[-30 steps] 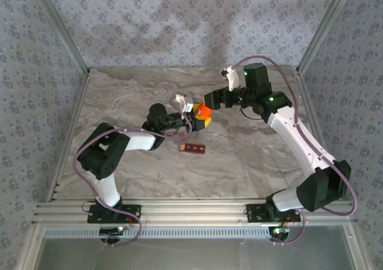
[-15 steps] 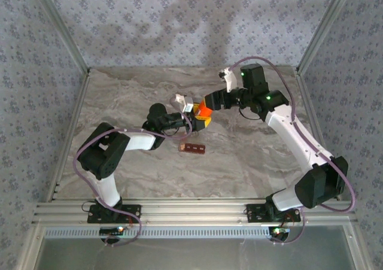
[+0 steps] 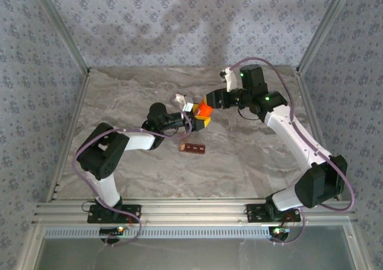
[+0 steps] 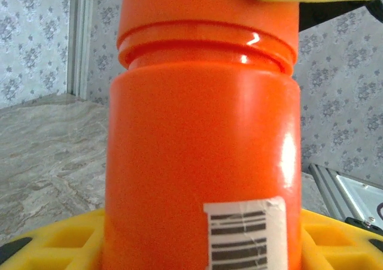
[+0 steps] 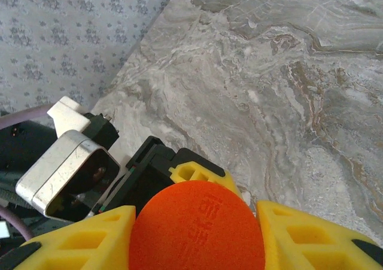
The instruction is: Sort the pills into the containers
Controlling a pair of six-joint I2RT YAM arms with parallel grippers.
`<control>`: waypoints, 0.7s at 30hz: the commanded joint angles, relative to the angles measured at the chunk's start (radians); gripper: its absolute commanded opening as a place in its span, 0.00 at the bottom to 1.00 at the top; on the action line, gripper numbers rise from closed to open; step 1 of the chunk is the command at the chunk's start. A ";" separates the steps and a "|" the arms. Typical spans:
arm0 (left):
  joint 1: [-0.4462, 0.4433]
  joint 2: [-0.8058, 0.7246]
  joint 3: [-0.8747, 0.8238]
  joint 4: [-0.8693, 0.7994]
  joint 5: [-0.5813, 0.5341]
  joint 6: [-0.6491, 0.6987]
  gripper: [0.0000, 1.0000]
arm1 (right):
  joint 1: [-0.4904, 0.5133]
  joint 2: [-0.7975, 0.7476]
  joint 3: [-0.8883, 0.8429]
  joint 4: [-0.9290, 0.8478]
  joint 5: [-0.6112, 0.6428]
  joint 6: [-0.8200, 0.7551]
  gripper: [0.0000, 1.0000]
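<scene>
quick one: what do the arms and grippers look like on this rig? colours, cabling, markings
Left arm and right arm: white links, black joint housings, a purple cable looping along each. Green lights glow on the right arm's upper joints. Left gripper and right gripper: yellow fingers with moulded pockets, black bodies. White camera block at each wrist.

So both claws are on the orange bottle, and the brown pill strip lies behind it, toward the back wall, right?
No: the top external view shows the brown pill strip lying on the near side of the orange bottle, not behind it.
</scene>
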 commanded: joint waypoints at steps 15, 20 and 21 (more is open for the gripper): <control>-0.037 -0.068 0.019 0.016 -0.107 0.151 0.00 | 0.114 0.020 -0.059 0.001 0.302 0.452 0.42; -0.042 -0.047 0.028 0.021 -0.129 0.160 0.00 | 0.127 0.009 -0.080 0.036 0.317 0.522 0.41; -0.043 -0.044 0.029 0.021 -0.130 0.160 0.00 | 0.130 0.007 -0.079 0.040 0.319 0.528 0.41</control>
